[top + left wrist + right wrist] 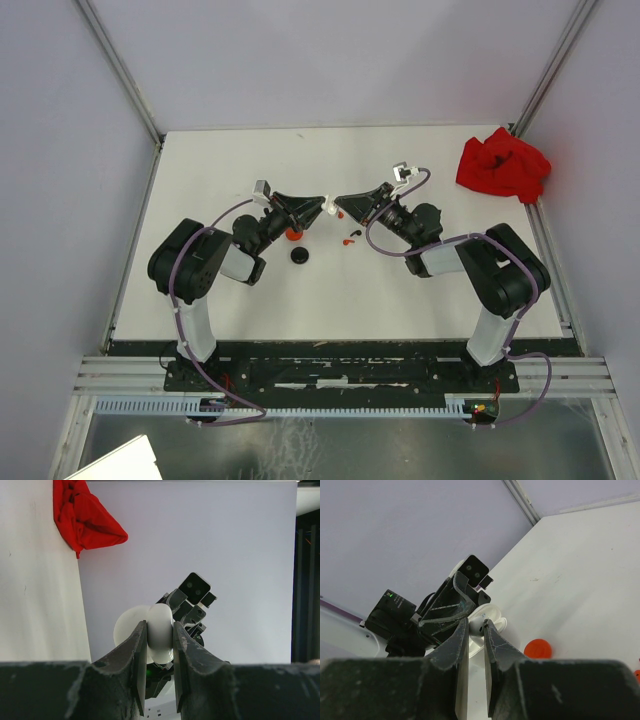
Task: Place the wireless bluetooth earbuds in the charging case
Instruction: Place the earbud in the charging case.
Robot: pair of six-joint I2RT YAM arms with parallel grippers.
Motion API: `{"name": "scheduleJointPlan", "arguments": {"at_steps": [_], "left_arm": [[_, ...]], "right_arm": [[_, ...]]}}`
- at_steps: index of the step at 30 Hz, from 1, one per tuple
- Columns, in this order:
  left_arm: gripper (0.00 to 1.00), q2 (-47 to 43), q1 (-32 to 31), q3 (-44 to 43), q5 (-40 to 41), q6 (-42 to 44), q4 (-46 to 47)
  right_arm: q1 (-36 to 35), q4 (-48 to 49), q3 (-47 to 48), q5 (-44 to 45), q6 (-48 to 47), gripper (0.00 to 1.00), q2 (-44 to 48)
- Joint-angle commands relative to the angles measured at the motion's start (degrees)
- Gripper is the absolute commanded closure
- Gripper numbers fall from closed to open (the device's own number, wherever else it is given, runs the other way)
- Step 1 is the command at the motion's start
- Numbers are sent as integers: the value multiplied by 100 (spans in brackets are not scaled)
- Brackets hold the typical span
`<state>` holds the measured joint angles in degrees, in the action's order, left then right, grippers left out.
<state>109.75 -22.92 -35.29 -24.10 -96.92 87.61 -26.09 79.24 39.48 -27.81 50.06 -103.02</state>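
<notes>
My left gripper (160,625) is shut on a round white charging case (161,639), held in the air with its lid (126,628) swung open. In the top view the two grippers meet tip to tip above the table's middle, left gripper (322,207) and right gripper (340,207). My right gripper (476,622) is shut on a small white earbud (476,626), right at the open case (495,615). Two red earbuds (352,238) lie on the table below the right gripper.
A red round case (293,234) and a black round case (299,256) sit on the white table (230,170) under the left arm. A crumpled red cloth (503,165) lies at the back right corner. Grey walls with metal rails enclose the table.
</notes>
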Motion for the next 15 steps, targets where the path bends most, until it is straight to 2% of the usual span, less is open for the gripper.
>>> {"name": "scheduleJointPlan", "arguments": {"at_steps": [1, 4, 10, 15], "left_arm": [[97, -244, -20, -101, -7, -178, 1150], [97, -231, -16, -118, -6, -178, 1144], [97, -153, -12, -154, -11, -186, 1152], [97, -67, -14, -189, -13, -178, 1145]], "right_arm": [[27, 338, -37, -93, -47, 92, 100], [25, 314, -37, -118, -70, 80, 111], [42, 114, -72, -94, -184, 62, 221], [64, 58, -127, -43, -242, 53, 368]]}}
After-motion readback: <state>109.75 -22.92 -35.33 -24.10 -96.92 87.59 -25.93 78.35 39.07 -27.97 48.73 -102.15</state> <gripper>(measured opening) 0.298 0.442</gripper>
